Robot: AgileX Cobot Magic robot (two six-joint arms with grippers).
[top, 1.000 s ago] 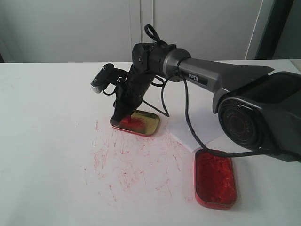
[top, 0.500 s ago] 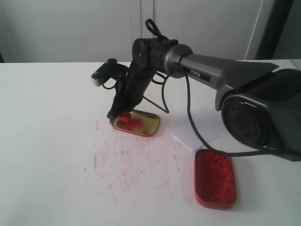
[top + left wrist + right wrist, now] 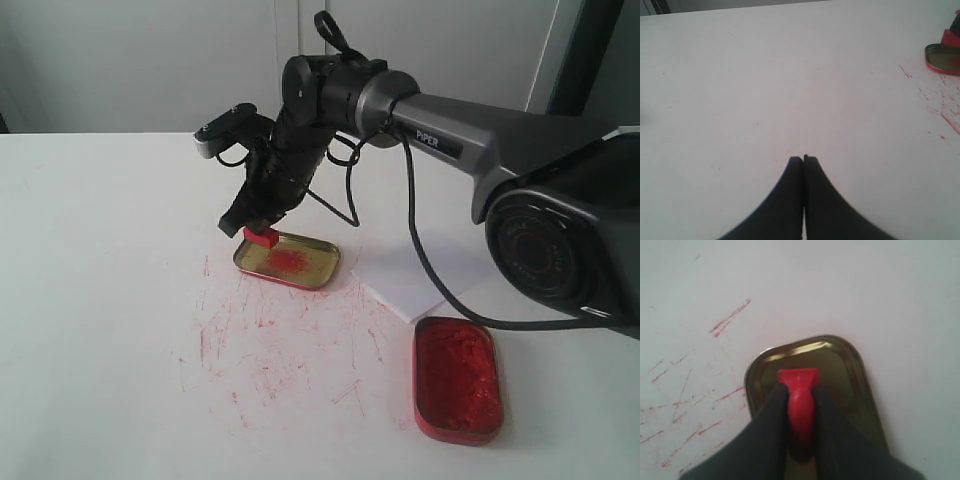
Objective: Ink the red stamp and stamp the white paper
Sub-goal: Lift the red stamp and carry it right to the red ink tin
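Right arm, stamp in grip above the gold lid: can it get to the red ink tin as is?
Probably yes. The right gripper holds the red stamp just above the gold lid, and only the flat white paper lies between it and the open red ink tin.

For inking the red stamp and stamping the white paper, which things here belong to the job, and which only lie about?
Belong to the job: red stamp, held in the right gripper; red ink tin; white paper.
Only lying about: gold tin lid below the stamp; red scratches on the table; left gripper, shut and idle.
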